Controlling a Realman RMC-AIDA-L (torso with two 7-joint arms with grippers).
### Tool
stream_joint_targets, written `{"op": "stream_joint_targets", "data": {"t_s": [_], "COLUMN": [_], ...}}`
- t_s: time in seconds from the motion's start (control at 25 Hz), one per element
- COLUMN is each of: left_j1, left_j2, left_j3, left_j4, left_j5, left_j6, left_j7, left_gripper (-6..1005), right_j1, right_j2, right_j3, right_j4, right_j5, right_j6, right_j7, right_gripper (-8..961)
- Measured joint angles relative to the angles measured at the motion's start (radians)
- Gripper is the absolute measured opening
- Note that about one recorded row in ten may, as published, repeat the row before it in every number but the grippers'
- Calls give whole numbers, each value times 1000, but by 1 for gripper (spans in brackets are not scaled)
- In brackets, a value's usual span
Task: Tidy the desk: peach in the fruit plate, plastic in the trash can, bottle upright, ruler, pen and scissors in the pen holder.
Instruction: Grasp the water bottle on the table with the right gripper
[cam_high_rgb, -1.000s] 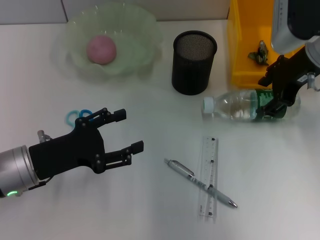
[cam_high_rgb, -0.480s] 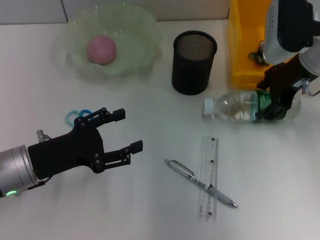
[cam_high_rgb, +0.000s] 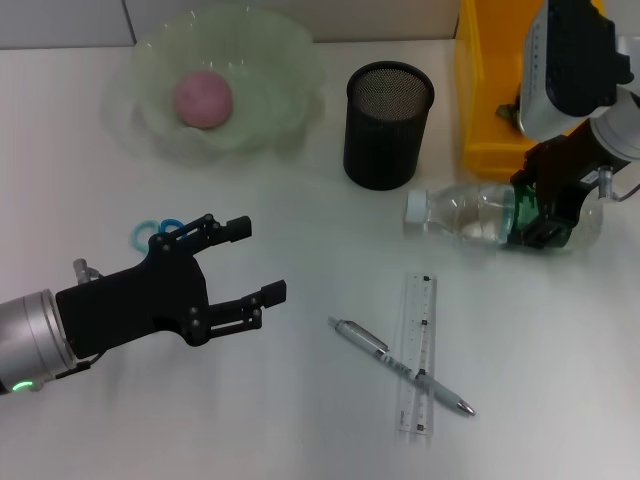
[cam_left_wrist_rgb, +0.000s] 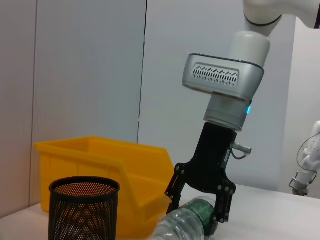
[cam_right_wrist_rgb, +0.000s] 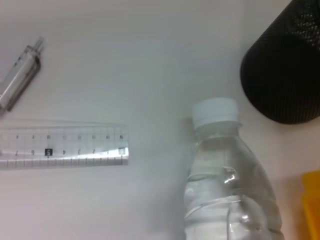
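Nearest the robot, on the white bench (cam_high_rgb: 300, 420), a clear ruler (cam_high_rgb: 418, 354) is lying with a silver pen (cam_high_rgb: 402, 366) resting diagonally across it. In the right wrist view the ruler (cam_right_wrist_rgb: 62, 146) and one end of the pen (cam_right_wrist_rgb: 21, 74) are seen flat on the bench.

On the robot's left, the left gripper (cam_high_rgb: 258, 262) is being held above the bench, its black fingers (cam_high_rgb: 240, 228) spread apart and holding nothing. Just behind it, the blue loops of the scissors (cam_high_rgb: 153, 232) are showing, mostly hidden by the gripper.

Farther back on the right, a clear plastic bottle (cam_high_rgb: 480, 213) with a white cap and a green label is lying on its side, cap pointing toward the robot's left. The right gripper (cam_high_rgb: 540, 210) is placed over the labelled part, with its fingers open on either side of the bottle. In the left wrist view the right gripper (cam_left_wrist_rgb: 197, 210) is straddling the bottle (cam_left_wrist_rgb: 186, 225).

Beyond the bottle, a black mesh pen holder (cam_high_rgb: 388, 125) is standing upright, and just to its right sits a yellow trash can (cam_high_rgb: 490, 90) with a small crumpled piece of plastic (cam_high_rgb: 518, 105) inside.

At the far left, a pink peach (cam_high_rgb: 203, 99) is sitting in the pale green fruit plate (cam_high_rgb: 290, 60).
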Motion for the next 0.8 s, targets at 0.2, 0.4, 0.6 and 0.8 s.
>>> {"op": "stream_joint_targets", "data": {"t_s": [0.2,0.4,0.6,0.8], "left_j1": [0,-1,-1,0], "left_j2": [0,0,0,1], "left_j3": [0,-1,-1,3], "left_j4": [4,5,2,0], "left_j5": [0,0,0,0], "left_j6": [7,10,10,5], "left_j7": [0,0,0,0], "left_gripper": [844,844,844,844], "right_j1": [3,8,8,8], "right_j2": [0,0,0,1], "right_j3": [-5,-7,-7,-7], "right_j4": [19,55,71,80], "right_j5": [0,0,0,0], "right_j6": [7,29,41,41], "right_j7": [0,-1,-2,-2], "right_gripper": [760,760,761,761]}}
